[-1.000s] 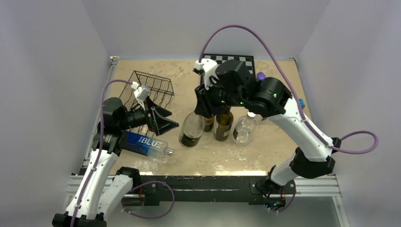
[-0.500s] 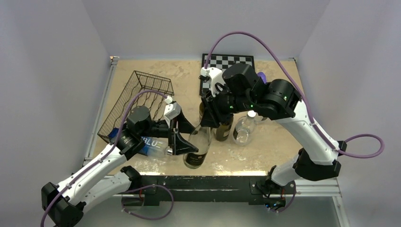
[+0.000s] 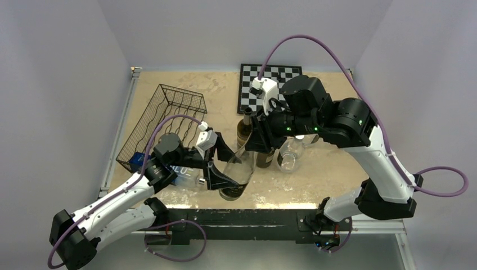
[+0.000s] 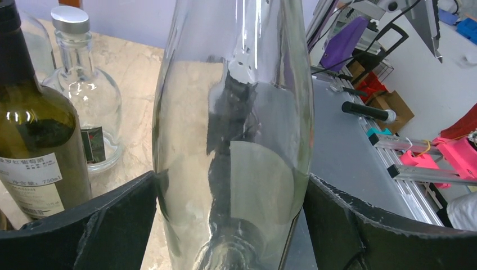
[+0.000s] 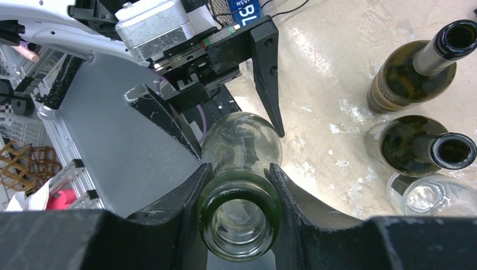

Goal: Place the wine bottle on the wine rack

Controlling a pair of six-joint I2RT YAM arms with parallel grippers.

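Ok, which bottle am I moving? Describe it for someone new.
Near the middle of the table, between the arms, stands a group of bottles. Yours is the clear wine bottle, neck clamped in the right gripper. Unlike its upright neighbours, it alone leans.

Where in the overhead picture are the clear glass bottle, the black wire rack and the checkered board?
Clear glass wine bottle [image 3: 239, 170]: top view, its tilted body.
Black wire wine rack [image 3: 183, 99]: top view, mesh end wall.
Black-and-white chessboard [image 3: 279, 73]: top view, middle squares.
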